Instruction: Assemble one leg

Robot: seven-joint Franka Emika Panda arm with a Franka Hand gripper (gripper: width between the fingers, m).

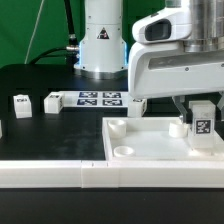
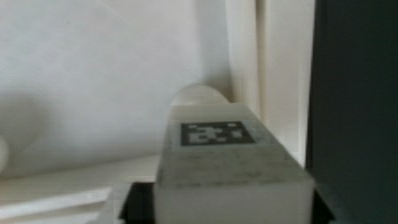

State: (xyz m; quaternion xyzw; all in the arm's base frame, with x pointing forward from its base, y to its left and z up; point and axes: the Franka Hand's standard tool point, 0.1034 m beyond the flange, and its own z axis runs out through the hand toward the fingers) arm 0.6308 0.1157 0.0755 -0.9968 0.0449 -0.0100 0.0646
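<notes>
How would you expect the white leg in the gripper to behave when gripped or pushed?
The leg looks like chunky moulded plastic, so it is probably stiff and light. Its smooth faces might slip slightly in the gripper. Short and flat-sided, it seems unlikely to roll, though it might tip.

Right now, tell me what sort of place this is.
Probably a robotics lab bench: green curtain, black table with the marker board, and the gripper holding the leg at a white panel.
</notes>
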